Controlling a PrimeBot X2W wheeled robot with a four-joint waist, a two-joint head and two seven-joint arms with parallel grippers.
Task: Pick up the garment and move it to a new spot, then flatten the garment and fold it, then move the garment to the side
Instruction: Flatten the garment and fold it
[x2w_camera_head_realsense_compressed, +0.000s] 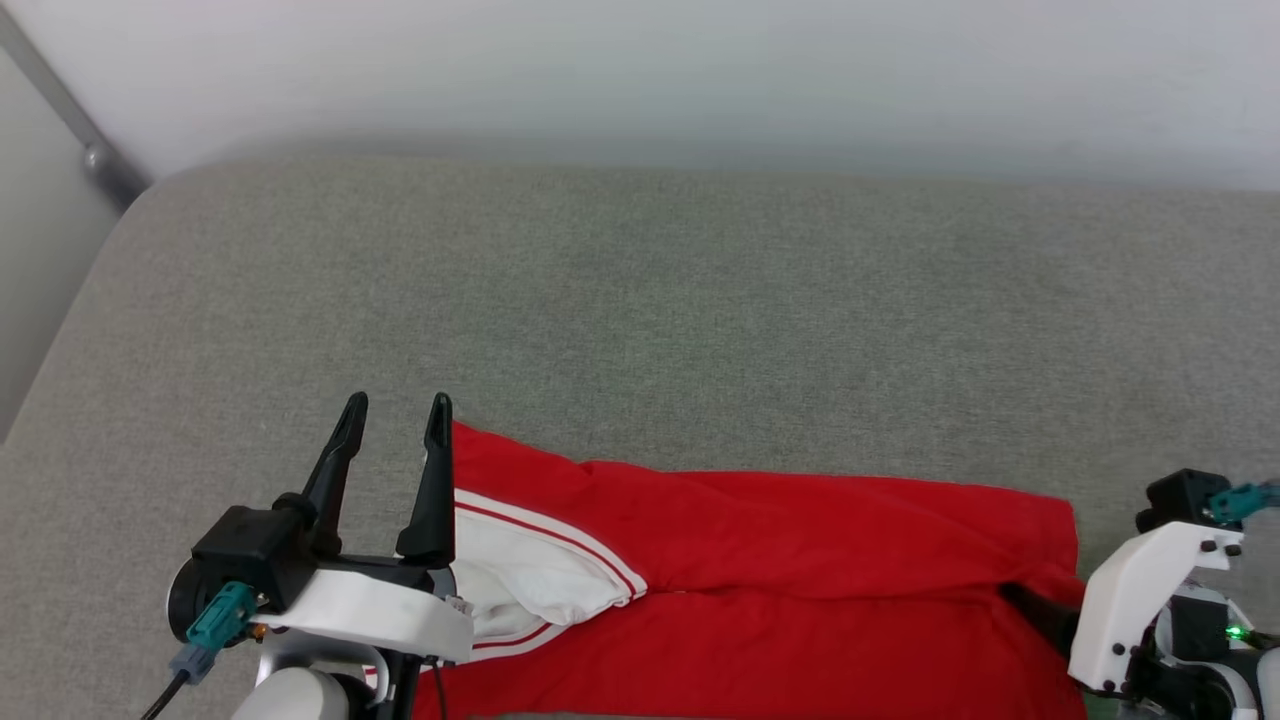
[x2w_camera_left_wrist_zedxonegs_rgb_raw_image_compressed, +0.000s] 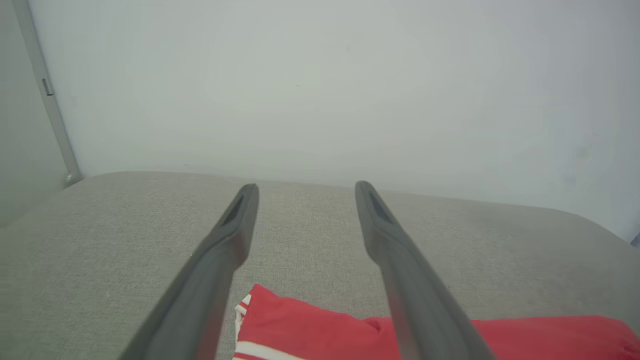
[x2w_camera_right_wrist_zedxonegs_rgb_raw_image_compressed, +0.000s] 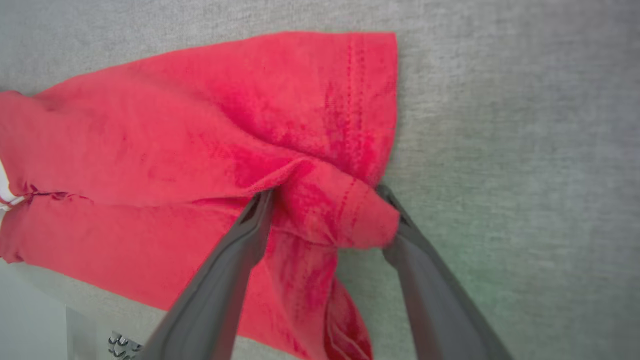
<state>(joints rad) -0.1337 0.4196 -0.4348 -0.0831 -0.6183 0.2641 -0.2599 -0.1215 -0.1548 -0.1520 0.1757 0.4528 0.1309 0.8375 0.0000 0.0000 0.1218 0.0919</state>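
wht wrist shell (x2w_camera_head_realsense_compressed: 370, 610), teal cable plug (x2w_camera_head_realsense_compressed: 220, 615), long blk jaws

Grey fabric surf. (x2w_camera_head_realsense_compressed: 640, 300), white wall (x2w_camera_head_realsense_compressed: 640, 70)

One garment (x2w_camera_head_realsense_compressed: 800, 560) with white showing at the neck opening, one grey upholstered surface (x2w_camera_head_realsense_compressed: 700, 300), one pale wall (x2w_camera_head_realsense_compressed: 700, 80), two grippers, the left gripper (x2w_camera_head_realsense_compressed: 397, 410) and the right gripper (x2w_camera_right_wrist_zedxonegs_rgb_raw_image_compressed: 325, 192), each with two dark fingers (x2w_camera_left_wrist_zedxonegs_rgb_raw_image_compressed: 220, 260), and two teal connectors (x2w_camera_head_realsense_compressed: 220, 615)

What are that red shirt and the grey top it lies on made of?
The red shirt looks like soft matte knit jersey: it creases and shows a stitched hem. The grey surface seems covered in woven fabric, by its fine speckled weave; what lies beneath is hidden.
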